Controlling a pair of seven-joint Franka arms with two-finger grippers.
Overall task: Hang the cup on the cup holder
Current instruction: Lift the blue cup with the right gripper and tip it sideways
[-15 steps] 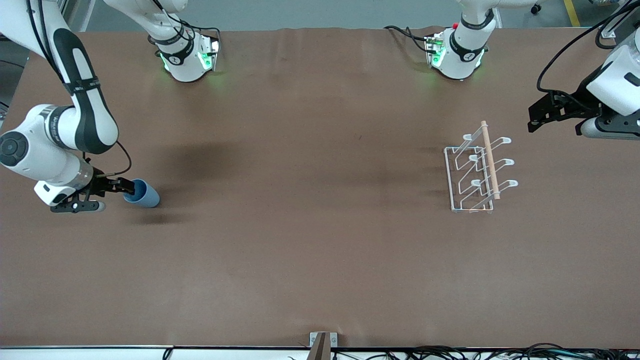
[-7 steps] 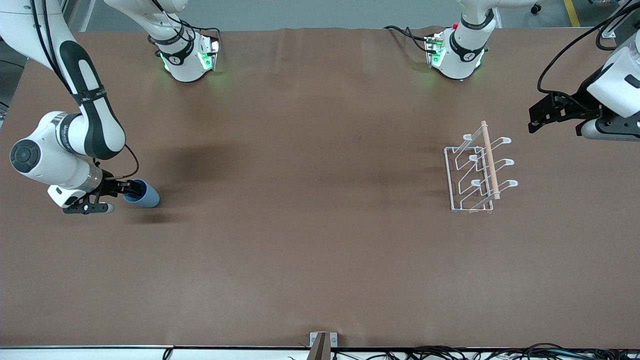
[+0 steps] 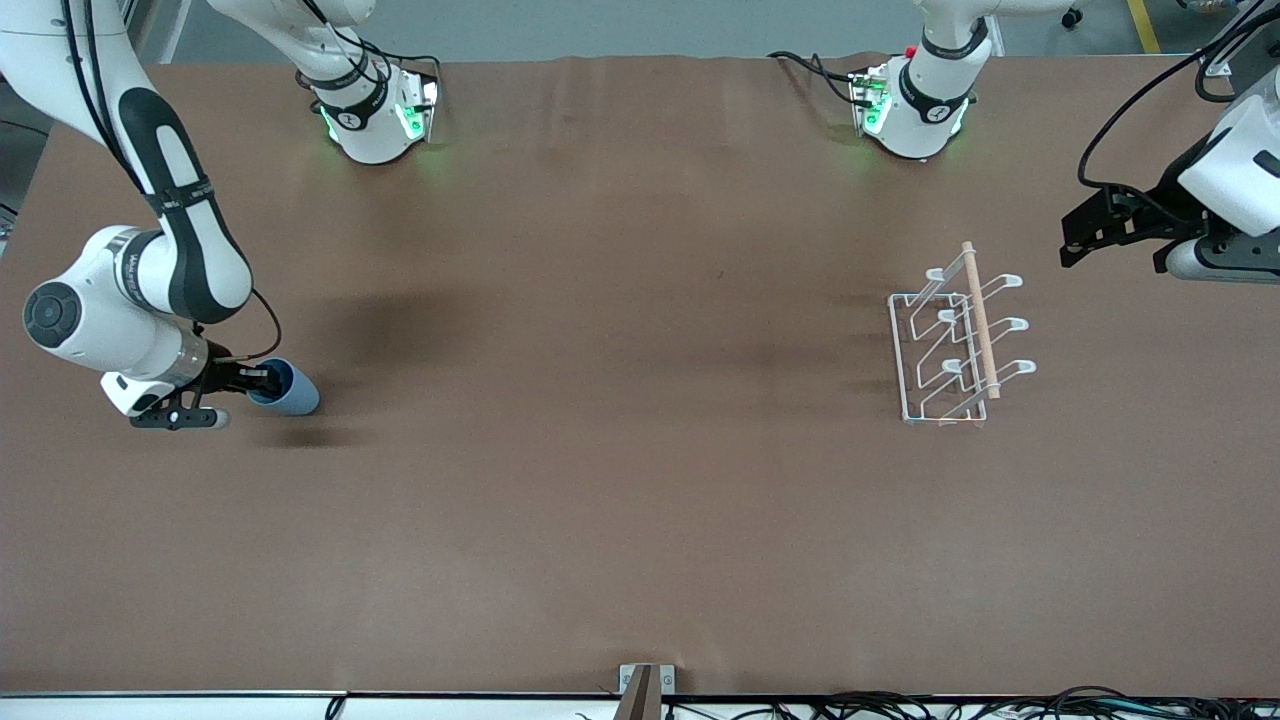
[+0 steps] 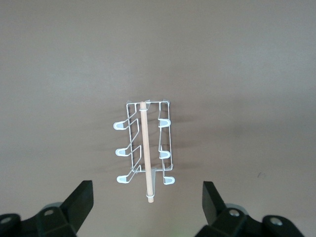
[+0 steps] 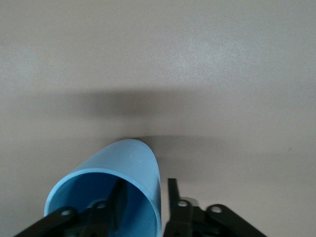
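This is a robotics lab or test cell, not a home. Two white industrial arms stand bolted at one edge of a wide table (image 3: 620,480) covered in a plain brown sheet, their bases (image 3: 375,115) lit with green status lights. Black cables (image 3: 1000,705) lie bundled along the edge nearest the front camera, where a small metal bracket (image 3: 646,682) is fixed. Past the bases, grey floor shows with a strip of yellow marking tape (image 3: 1143,25).
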